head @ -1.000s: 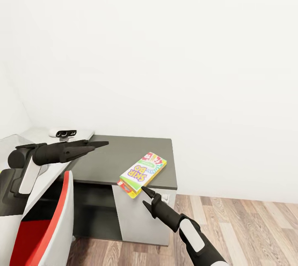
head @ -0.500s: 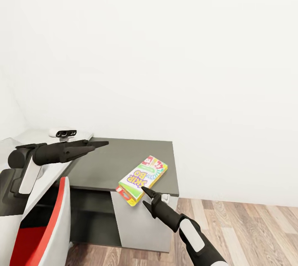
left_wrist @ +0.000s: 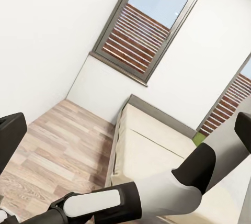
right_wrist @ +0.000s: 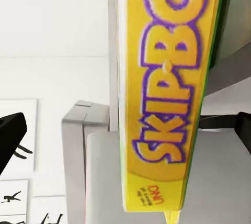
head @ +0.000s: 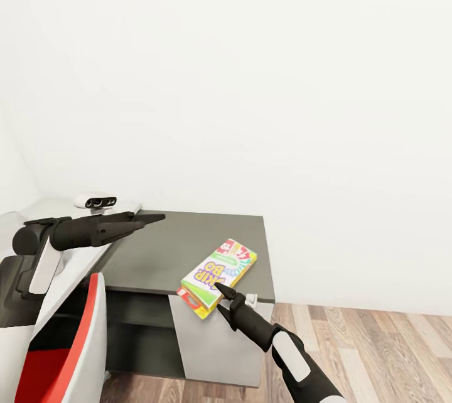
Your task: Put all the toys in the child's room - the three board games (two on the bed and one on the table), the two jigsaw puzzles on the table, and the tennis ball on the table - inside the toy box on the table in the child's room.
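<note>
- The right gripper [head: 220, 300] has its two dark fingers spread apart, one tip above the other near the lower centre of the head view, with nothing pinched between them.
- In the right wrist view those fingertips [right_wrist: 11, 132] sit at the far side edges of the frame, wide of the yellow box edge that runs down the middle.
- The left gripper [head: 154, 218] reaches toward frame centre from the left edge of the head view; its fingers taper to a point that looks drawn together, but I cannot tell for sure how its jaws stand.
- The board game [head: 218, 267], a green-red box with yellow "SKIP-BO" lettering, lies flat at the front right corner of the dark table section [head: 182, 243], just below frame centre.
- The near end of the box hangs over the table's front edge, right beside the right gripper's upper fingertip; whether they touch cannot be told.
- In the right wrist view the box's yellow side [right_wrist: 167, 93] stands close to the camera, with purple-outlined letters and a small red "UNO" mark at its lower end.
- A small white device with dark lenses [head: 94, 201] sits on the pale table top at left of the frame.
- A red and white chair [head: 69, 353] occupies the lower left corner.
- Wood-pattern floor [head: 376, 353] shows at lower right, under a plain white wall [head: 251, 76].
- The left wrist view shows the cream bed [left_wrist: 151, 150], a slatted window [left_wrist: 146, 30] and the wooden floor.
</note>
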`<state>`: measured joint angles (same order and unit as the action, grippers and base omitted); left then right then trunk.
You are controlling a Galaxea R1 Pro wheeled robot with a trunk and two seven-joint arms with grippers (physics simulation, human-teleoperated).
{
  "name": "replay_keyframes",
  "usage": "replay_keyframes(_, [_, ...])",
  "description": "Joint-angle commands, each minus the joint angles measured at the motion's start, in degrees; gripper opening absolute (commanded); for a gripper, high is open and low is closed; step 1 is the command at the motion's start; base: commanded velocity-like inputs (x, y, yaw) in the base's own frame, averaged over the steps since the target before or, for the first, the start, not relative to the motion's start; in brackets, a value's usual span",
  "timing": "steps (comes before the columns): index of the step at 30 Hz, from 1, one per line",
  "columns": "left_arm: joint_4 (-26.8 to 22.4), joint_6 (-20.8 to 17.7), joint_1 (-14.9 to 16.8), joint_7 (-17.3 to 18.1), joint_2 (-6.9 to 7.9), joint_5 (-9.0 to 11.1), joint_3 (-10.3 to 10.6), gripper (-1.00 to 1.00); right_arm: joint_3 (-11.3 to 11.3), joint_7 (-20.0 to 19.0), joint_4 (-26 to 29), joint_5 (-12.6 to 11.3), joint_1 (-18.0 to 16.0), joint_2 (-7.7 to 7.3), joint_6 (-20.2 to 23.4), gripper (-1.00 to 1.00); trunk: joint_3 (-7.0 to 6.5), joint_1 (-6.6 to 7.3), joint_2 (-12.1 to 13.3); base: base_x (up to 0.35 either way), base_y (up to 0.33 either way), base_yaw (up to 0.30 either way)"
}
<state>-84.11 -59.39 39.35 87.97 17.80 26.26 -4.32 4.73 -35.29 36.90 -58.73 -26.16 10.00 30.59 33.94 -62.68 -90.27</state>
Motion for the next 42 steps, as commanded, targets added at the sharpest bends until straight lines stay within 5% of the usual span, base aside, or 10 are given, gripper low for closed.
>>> replay_keyframes(1, [0.0,-0.6,0.0,0.2,0.02,0.0,0.0,1.0,0.0,0.0,0.0,-0.4,0.0,0.0,0.3,1.0,0.06,0.0,0.0,0.001,0.128,0.0])
replay_keyframes(17, [0.0,-0.6,0.0,0.2,-0.04,0.0,0.0,1.0,0.0,0.1,0.0,-0.5,0.0,0.0,0.3,1.0,0.06,0.0,0.0,0.0,0.051,0.0])
replay_keyframes(18, [0.0,-0.6,0.0,0.2,-0.04,0.0,0.0,1.0,0.0,0.1,0.0,-0.5,0.0,0.0,0.3,-1.0,0.06,0.0,0.0,0.0,0.0,0.0])
replay_keyframes(28, [0.0,-0.6,0.0,0.2,0.1,0.1,0.0,1.0,-0.1,0.1,0.0,-0.5,0.0,0.0,0.4,-1.0,0.06,0.0,0.0,0.0,0.0,0.0])
replay_keyframes(42, [0.6,-0.6,-0.3,0.1,1.22,-0.1,1.0,1.0,0.0,0.1,0.2,-0.4,0.0,0.0,2.0,-1.0,-2.46,3.08,5.6,0.0,0.0,0.0])
